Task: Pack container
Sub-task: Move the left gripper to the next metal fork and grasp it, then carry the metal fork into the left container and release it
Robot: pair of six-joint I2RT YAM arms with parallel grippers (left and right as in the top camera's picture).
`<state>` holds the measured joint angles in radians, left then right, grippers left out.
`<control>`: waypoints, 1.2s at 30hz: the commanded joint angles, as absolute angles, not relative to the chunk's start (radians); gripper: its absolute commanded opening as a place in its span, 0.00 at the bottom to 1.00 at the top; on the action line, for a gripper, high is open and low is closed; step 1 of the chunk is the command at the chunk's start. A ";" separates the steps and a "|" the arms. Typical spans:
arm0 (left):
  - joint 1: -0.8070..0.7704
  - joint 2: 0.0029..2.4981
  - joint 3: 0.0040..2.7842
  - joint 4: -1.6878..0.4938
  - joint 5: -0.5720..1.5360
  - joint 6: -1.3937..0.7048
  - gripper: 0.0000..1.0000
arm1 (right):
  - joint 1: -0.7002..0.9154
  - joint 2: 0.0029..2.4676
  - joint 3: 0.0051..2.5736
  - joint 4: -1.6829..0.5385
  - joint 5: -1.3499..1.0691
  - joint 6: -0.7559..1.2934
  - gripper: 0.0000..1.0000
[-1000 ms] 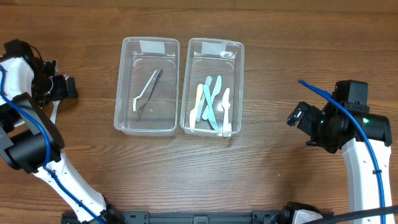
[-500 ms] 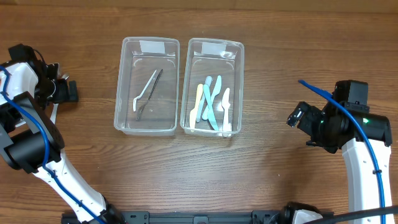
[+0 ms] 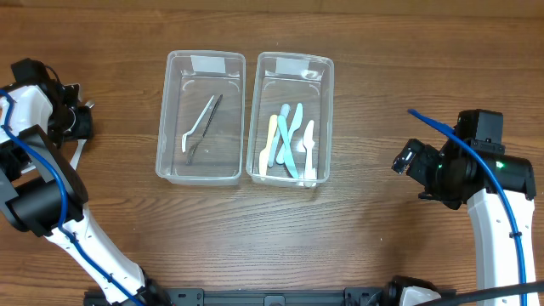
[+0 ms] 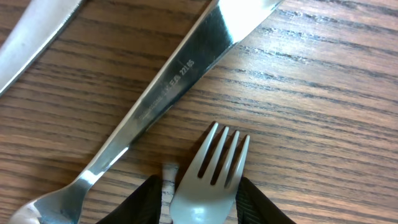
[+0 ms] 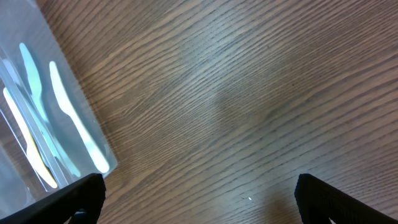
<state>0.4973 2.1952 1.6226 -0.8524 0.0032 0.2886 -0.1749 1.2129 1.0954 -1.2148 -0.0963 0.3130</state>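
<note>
While two clear bins stand side by side at the middle of the table (image 3: 382, 68), almost touching, their contents differ. The left bin (image 3: 201, 54) holds a couple of thin metal pieces (image 3: 202, 127) lying at a slant. The right bin (image 3: 295, 56) holds plastic cutlery (image 3: 289, 140) in yellow, blue and white, laid lengthwise and partly overlapping.

The left gripper (image 3: 78, 121) sits at the far left edge of the table, well apart from both bins. In its wrist view its two dark fingers (image 4: 143, 199) press in on either side of a grey fork (image 4: 214, 168), tines pointing away from the camera. A metal handle (image 4: 168, 93) with a stamped mark lies slantwise on the wood just beside the fork, and a second metal piece (image 4: 31, 31) shows at the top left corner.

The right gripper (image 3: 406, 159) hovers over bare wood to the right of the bins, its jaws spread wide with nothing between them.

Compared with a second ago, the left gripper has dipped slightly and closed in on the fork; the right arm and both bins are as they were.

The fork's handle is cut off by the bottom of the wrist view, and both metal pieces run out of frame. From overhead the fork's handle shows as a pale strip below the left gripper's fingers.
</note>
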 commanded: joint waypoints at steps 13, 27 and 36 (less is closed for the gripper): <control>0.462 2.196 1.625 -0.886 0.016 0.292 0.04 | -0.169 1.214 1.099 -1.203 -0.080 0.306 1.00; 0.079 1.691 1.700 -1.082 0.030 0.118 0.04 | -0.169 1.214 1.099 -1.198 -0.087 0.310 1.00; -0.280 1.790 1.697 -1.082 0.015 -0.086 0.04 | -0.169 1.214 1.099 -1.221 -0.093 0.310 1.00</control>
